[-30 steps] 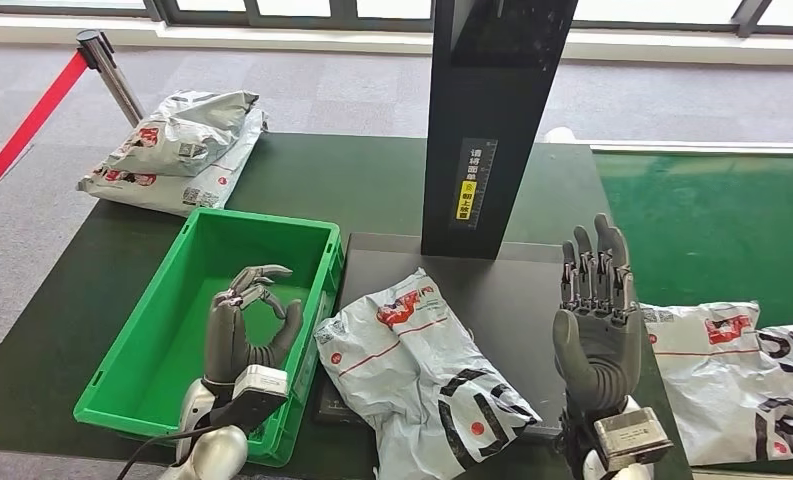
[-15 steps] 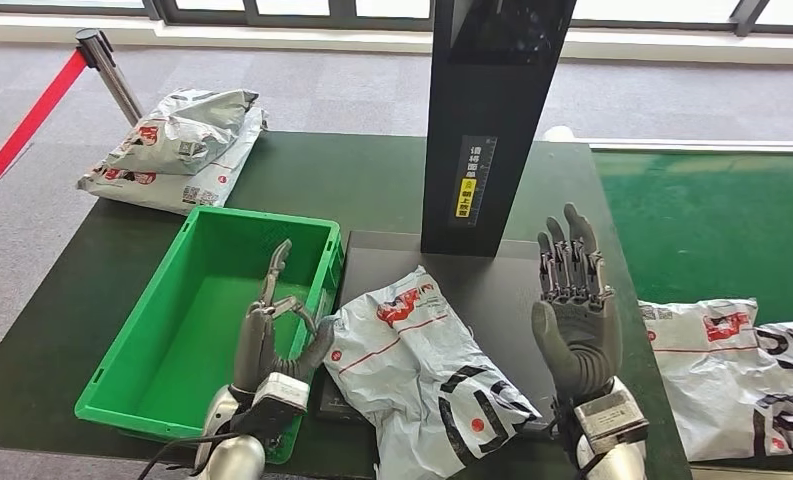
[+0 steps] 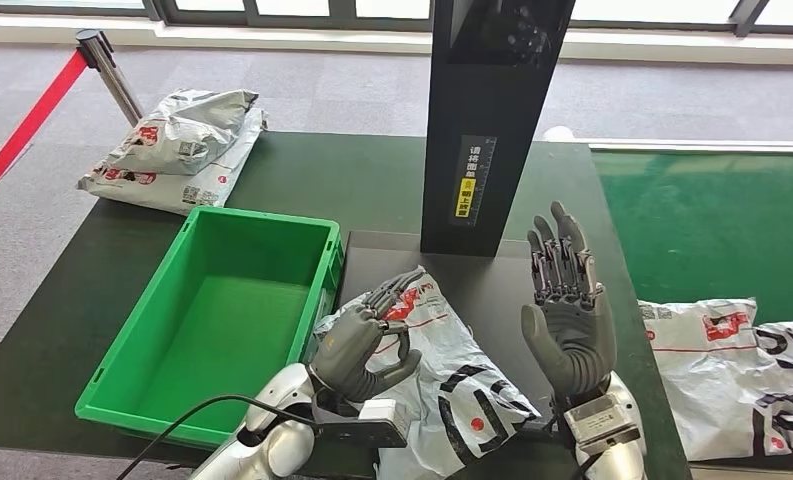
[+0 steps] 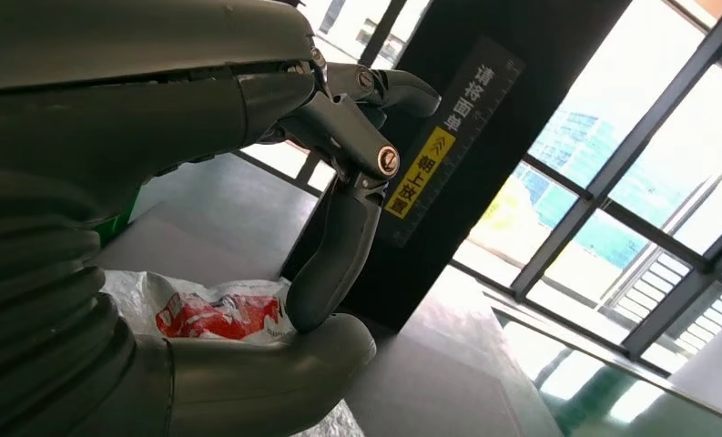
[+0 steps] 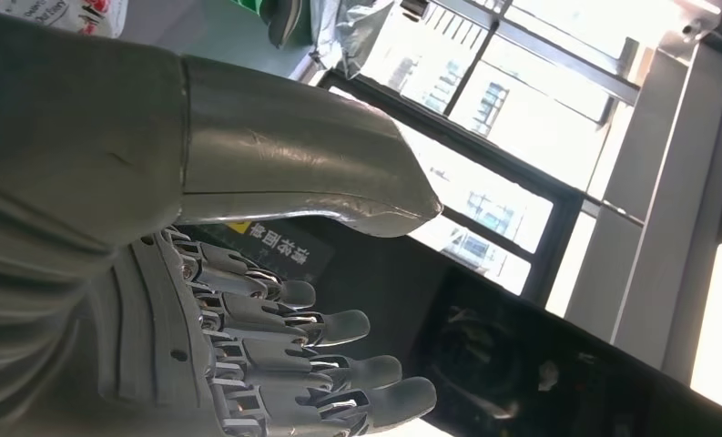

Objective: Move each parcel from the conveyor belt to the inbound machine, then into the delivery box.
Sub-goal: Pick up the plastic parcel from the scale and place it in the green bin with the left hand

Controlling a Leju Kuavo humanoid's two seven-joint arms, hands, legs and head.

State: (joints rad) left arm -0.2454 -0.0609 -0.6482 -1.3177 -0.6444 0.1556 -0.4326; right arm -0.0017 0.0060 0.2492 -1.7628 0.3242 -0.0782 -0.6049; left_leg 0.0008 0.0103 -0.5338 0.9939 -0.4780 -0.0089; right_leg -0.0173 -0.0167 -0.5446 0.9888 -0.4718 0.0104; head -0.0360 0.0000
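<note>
fingers [image 3: 397, 290] of the left hand [image 3: 364, 340] are hanging empty, index curled to the thumb, over the parcel [image 3: 422, 370] lying on the inbound machine's plate [image 3: 492, 290], right hand [image 3: 569, 320] open, so a shallow grab is risking the slick bag slipping short of the green delivery box [image 3: 132, 340] at left.

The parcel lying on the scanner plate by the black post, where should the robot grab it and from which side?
Probably at the near-left crumpled end of the parcel, where the bag bunches up off the scanner plate and gives a fold to pinch. Come from the green crate side with the left hand, which hovers over that end, index finger curled to the thumb. The right hand stands open beside it.
</note>
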